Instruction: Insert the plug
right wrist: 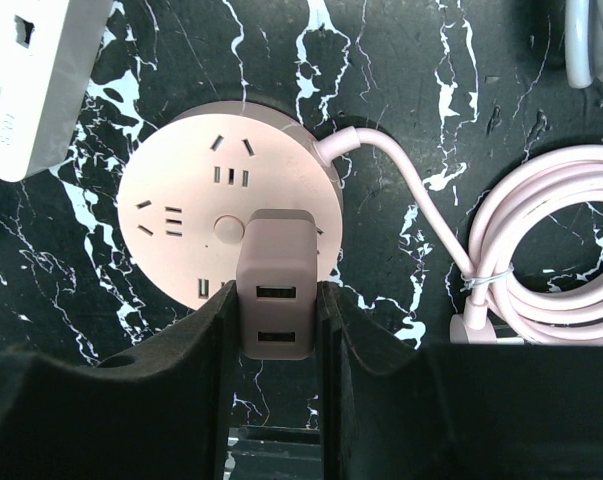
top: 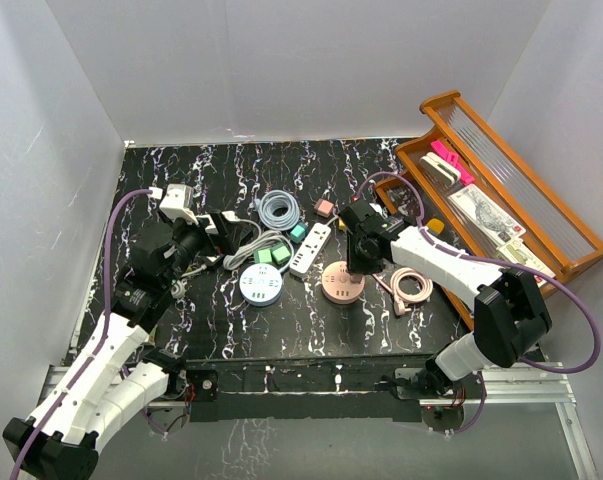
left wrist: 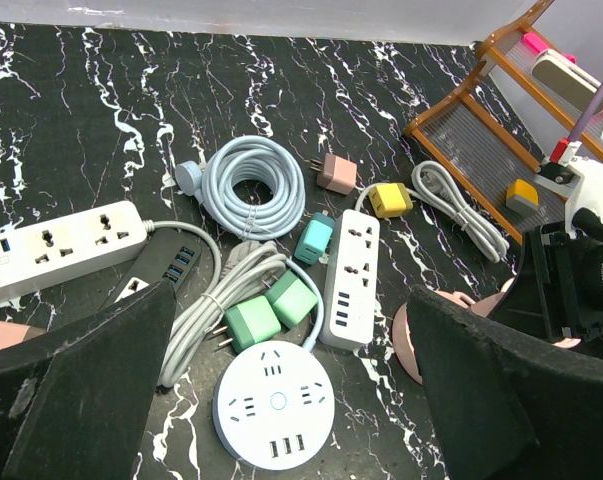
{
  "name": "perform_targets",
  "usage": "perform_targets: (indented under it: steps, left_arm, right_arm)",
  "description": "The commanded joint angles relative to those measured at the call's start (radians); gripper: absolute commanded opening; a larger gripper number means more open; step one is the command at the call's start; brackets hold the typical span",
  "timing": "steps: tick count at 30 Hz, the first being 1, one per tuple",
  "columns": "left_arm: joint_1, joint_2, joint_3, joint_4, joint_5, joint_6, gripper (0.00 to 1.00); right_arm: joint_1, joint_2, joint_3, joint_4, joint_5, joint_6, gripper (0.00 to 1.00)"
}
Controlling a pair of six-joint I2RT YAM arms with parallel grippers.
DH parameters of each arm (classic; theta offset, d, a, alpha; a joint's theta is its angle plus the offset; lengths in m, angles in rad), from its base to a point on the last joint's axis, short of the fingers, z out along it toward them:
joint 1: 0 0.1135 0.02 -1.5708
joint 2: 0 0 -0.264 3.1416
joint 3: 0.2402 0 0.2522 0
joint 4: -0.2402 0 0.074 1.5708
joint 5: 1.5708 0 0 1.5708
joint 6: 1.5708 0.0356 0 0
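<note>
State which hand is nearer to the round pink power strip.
Right. The right hand sits over the round pink power strip, gripping a pink adapter; the left hand hovers well left, open.

The black, white-veined tabletop (top: 311,320) carries a round white socket hub (left wrist: 273,404), a round pink socket hub (top: 342,283), a white rectangular power strip (left wrist: 347,277), two green adapters (left wrist: 253,322), a coiled white cable (left wrist: 252,186), a coiled pink cable (top: 409,287) and, at its right edge, a wooden rack (top: 440,101).
</note>
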Motion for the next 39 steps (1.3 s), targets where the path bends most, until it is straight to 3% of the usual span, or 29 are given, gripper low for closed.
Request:
perform_targets:
  steps: [1, 10, 26, 39]
  left_arm:
    - [0.003, -0.006, -0.007, 0.017, 0.009, 0.014, 0.98]
    - [0.003, -0.005, -0.005, 0.013, 0.007, 0.015, 0.98]
    - [0.003, -0.005, -0.007, 0.013, 0.008, 0.012, 0.98]
    - [0.003, -0.002, -0.009, 0.014, 0.006, 0.013, 0.98]
  right_arm:
    - [-0.003, 0.017, 0.014, -0.019, 0.024, 0.024, 0.00]
    - [-0.003, 0.049, 0.030, -0.022, -0.057, 0.004, 0.00]
    - [-0.003, 0.027, 0.027, -0.068, -0.004, 0.034, 0.00]
    - [0.007, -0.020, -0.134, 0.115, -0.006, 0.034, 0.00]
